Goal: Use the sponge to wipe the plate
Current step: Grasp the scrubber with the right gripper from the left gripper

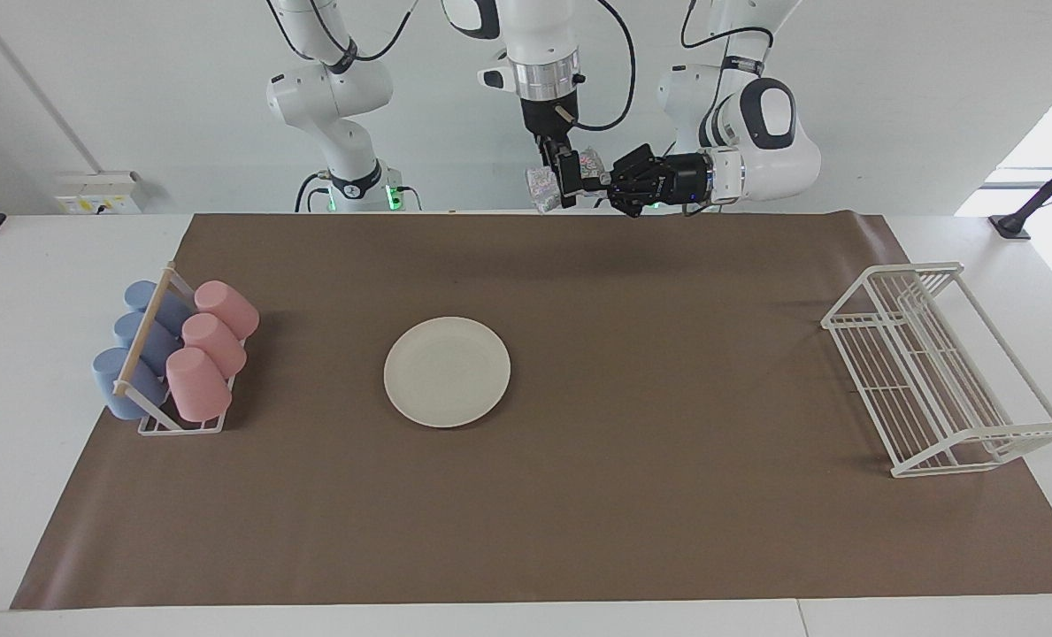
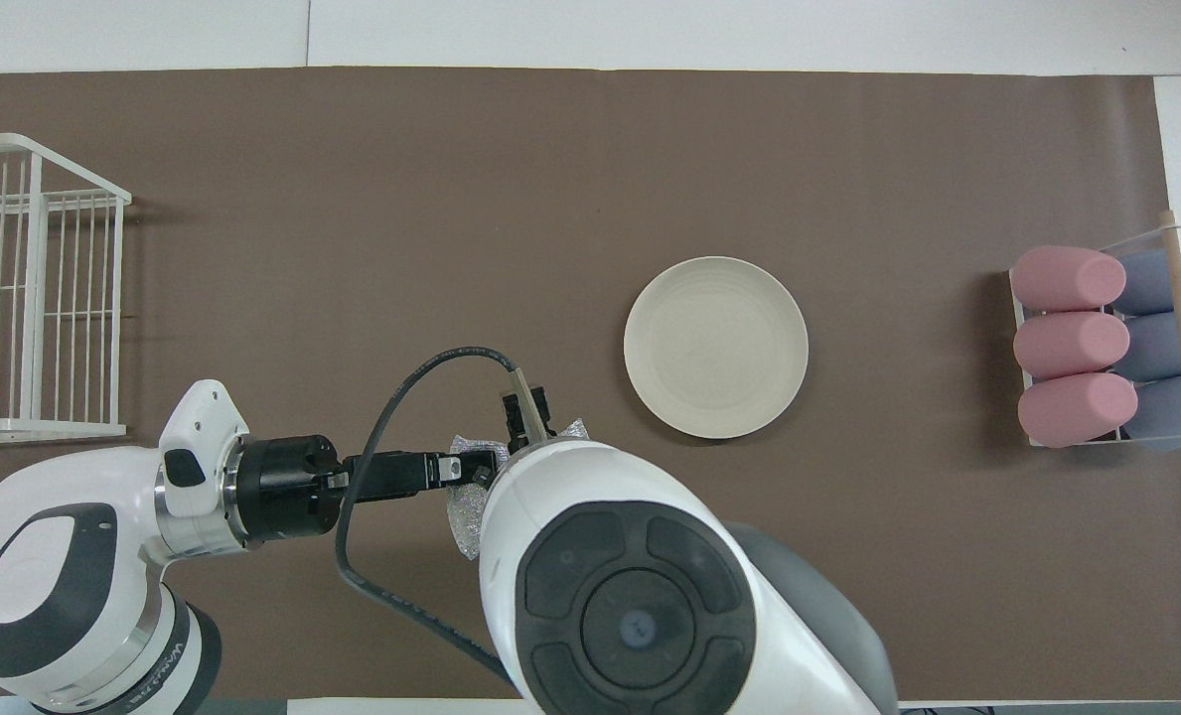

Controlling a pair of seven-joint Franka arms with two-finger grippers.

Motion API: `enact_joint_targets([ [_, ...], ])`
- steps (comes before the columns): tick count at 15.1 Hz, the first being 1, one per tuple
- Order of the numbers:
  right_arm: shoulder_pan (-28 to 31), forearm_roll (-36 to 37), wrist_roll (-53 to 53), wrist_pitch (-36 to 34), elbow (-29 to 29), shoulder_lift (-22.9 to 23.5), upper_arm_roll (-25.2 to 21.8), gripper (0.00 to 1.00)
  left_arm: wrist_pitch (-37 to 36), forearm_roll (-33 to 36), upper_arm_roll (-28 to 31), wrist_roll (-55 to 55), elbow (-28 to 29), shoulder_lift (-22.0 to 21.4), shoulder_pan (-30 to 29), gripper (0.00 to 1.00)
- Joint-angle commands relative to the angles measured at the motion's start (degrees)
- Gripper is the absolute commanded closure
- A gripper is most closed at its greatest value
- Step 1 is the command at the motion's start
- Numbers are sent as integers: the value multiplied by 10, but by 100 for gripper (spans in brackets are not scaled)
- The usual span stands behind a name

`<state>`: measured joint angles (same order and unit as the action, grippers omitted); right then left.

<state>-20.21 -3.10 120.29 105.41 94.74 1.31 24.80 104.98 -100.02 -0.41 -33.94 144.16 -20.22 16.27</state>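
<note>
Silvery sponge hangs between right gripper and left gripper, aloft.

Brown mat, white wire rack, pink cups, blue cups

White table, brown mat spread over most of it. On the mat sits the plate, bare, out forward of the two grippers meeting up in the air over the mat's robot-side edge. Off toward the right arm's end, a small rack carries pink cups and blue cups lying on their sides. Toward the left arm's end stands a white wire rack, well apart from the plate.
</note>
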Motion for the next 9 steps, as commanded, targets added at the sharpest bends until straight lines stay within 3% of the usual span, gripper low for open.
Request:
enact_joint_targets([
  [1,-2,-2,4,8,-2,4,2,73,0,-11,9,-4,12,-13,12,100],
  [3,-2,-2,-6,6,-1,2,2,100,0,-11,9,-4,12,-13,12,100],
  [9,7,-4,-36,-6,1,-8,1,100,0,-9,9,-3,11,-13,12,100],
])
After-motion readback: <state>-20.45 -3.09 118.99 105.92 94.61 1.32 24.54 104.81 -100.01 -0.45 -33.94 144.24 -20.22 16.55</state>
